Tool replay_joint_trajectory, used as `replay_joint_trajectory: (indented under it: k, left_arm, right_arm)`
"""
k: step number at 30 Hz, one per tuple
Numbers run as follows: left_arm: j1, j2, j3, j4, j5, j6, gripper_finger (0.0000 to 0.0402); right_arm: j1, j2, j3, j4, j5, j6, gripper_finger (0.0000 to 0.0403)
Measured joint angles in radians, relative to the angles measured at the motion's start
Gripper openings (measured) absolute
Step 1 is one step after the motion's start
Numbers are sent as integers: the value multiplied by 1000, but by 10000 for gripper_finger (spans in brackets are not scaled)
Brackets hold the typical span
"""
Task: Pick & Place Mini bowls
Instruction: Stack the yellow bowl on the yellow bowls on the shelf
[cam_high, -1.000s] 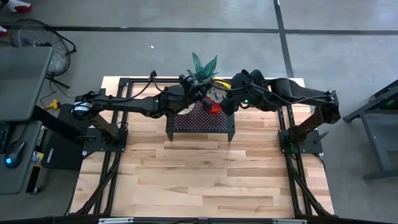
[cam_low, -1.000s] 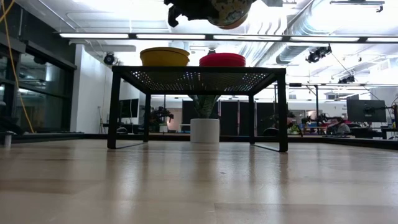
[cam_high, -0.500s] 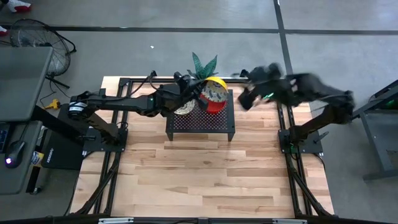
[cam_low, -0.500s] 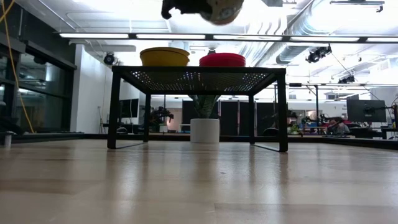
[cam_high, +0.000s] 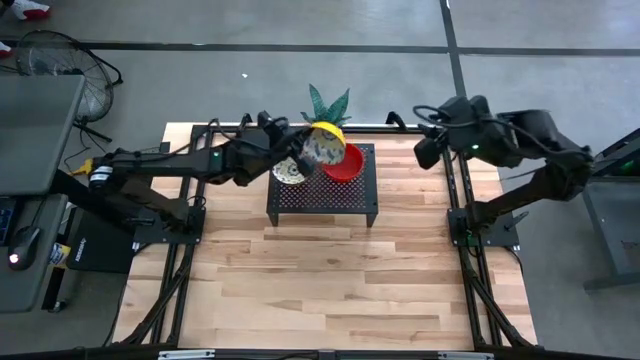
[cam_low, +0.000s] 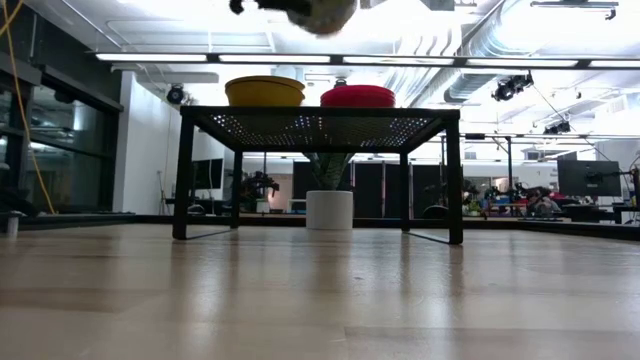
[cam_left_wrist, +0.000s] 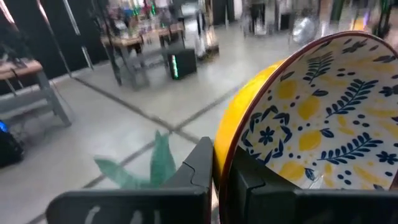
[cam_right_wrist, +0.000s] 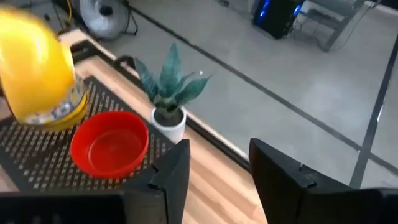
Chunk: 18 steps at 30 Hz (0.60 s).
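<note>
The left gripper (cam_high: 290, 152) pinches a patterned bowl (cam_high: 322, 148) by its rim, tilted above the rack (cam_high: 322, 200), over another patterned bowl (cam_high: 291, 174) and a red bowl (cam_high: 346, 164). The rim hold looks thin (it could slip and knock those). The right gripper (cam_high: 428, 148) waits open, far right, empty.
</note>
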Motion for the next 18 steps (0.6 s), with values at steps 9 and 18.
replay_joint_trajectory:
  k: [9,18]
  left_arm:
    - [1,-135,52,-393,21,-118,7]
    - [79,-119,318,-851,208,-210,7]
  right_arm:
    - [1,-15,-11,-59,-63,16,138]
    - [1,-16,-110,-56,-65,2,137]
